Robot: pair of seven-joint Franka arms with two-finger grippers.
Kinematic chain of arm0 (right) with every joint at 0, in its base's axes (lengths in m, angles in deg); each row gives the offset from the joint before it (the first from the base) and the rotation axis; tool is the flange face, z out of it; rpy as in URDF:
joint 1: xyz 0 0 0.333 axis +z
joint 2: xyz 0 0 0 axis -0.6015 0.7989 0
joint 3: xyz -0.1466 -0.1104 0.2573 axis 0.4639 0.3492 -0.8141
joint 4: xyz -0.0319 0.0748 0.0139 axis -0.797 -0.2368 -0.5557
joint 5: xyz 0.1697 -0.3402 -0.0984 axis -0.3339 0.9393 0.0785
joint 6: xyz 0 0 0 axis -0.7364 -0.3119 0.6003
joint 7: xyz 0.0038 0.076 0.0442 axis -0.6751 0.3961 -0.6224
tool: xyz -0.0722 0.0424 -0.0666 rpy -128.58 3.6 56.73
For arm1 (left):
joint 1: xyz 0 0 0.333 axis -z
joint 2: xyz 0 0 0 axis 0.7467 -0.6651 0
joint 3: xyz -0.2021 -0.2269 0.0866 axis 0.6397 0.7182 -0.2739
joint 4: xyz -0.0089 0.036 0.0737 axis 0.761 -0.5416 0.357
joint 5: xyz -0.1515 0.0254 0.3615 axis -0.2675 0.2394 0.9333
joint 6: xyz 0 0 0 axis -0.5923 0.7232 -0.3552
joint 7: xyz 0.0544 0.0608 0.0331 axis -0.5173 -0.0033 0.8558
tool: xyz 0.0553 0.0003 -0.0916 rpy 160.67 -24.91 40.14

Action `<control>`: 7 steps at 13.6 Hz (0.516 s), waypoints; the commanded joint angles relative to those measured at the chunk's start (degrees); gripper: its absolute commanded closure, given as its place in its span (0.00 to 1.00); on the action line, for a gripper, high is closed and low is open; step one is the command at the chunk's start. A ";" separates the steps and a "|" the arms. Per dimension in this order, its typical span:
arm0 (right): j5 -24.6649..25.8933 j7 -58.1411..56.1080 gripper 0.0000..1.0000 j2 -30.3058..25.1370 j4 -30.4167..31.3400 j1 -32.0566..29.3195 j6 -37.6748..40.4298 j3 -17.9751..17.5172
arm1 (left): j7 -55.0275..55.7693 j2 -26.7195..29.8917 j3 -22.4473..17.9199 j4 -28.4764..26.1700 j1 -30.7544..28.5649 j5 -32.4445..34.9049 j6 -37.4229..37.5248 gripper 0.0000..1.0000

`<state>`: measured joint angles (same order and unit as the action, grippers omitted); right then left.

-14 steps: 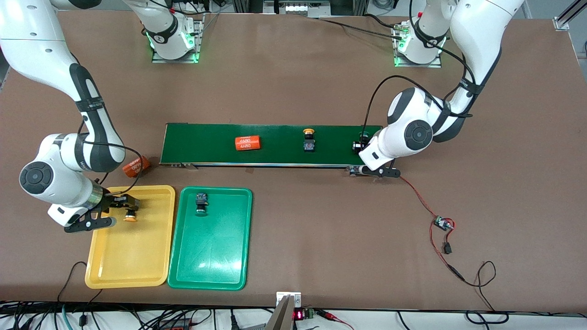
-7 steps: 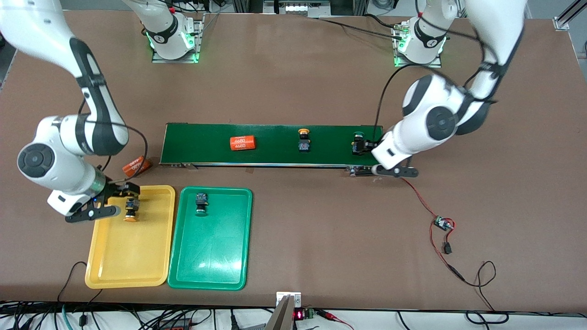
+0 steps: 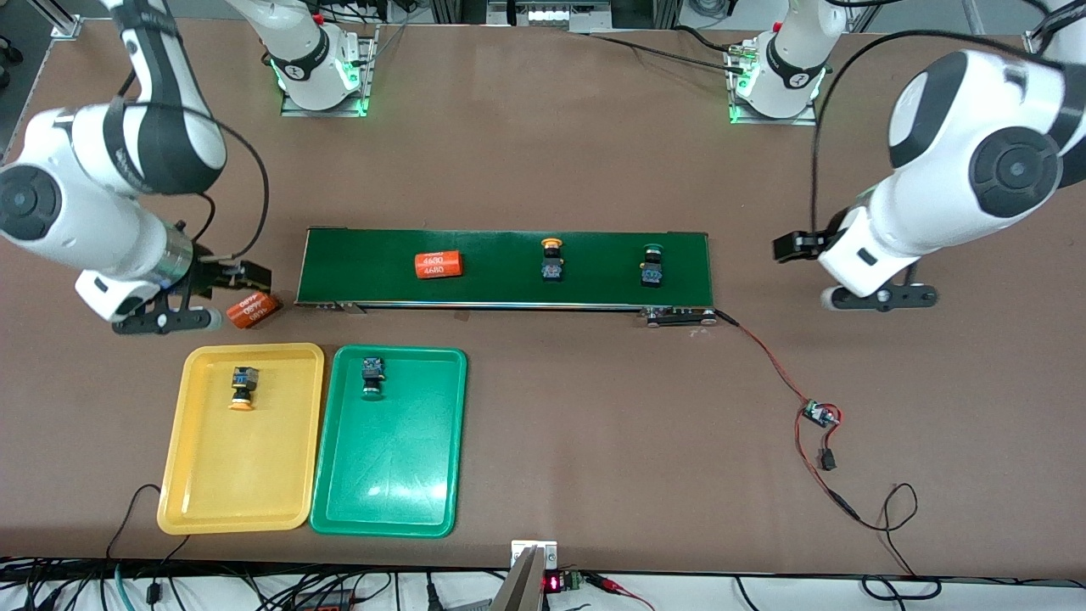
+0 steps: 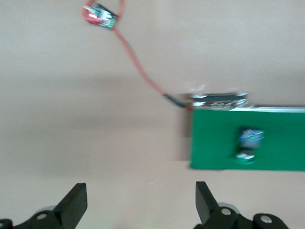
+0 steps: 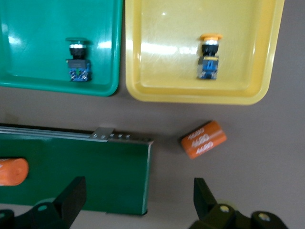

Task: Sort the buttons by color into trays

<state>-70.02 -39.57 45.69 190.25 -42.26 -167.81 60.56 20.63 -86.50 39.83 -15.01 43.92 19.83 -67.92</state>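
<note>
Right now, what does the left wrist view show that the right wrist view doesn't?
Only the left wrist view: a small circuit board on a red wire, and a green button at the belt's end, beyond the open left gripper.

Only the right wrist view: the green tray and the yellow tray, one button in each, two orange cylinders, one on the table, and the open right gripper.

Both: the belt and the brown table.
</note>
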 commanded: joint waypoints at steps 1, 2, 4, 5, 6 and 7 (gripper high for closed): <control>-4.03 4.71 0.00 -7.01 8.51 -1.83 -1.33 -4.99 | -8.05 0.08 -2.12 6.47 0.34 4.86 6.98 0.00; -4.04 6.90 0.00 -8.51 10.27 -1.75 -2.30 -6.74 | -10.07 2.09 -5.53 6.31 0.43 4.17 6.64 0.00; -4.04 13.57 0.00 -11.32 14.83 -1.83 -5.97 -11.83 | -15.08 5.87 -10.55 4.56 0.87 2.50 3.67 0.00; -4.13 16.13 0.00 -12.21 16.77 -1.83 -8.26 -14.12 | -15.62 8.33 -13.09 2.29 1.13 2.32 0.69 0.00; -4.13 18.50 0.00 -12.39 18.36 -1.83 -10.63 -15.88 | -16.15 11.22 -15.56 -0.78 1.22 -0.12 -2.82 0.00; -4.13 20.26 0.00 -12.39 19.24 -1.83 -12.13 -16.86 | -17.81 13.69 -16.19 -3.60 1.13 -3.10 -3.63 0.00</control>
<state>-73.13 -22.05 35.51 205.62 -42.77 -176.47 46.01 5.41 -79.19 26.15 -11.15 44.10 20.60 -67.77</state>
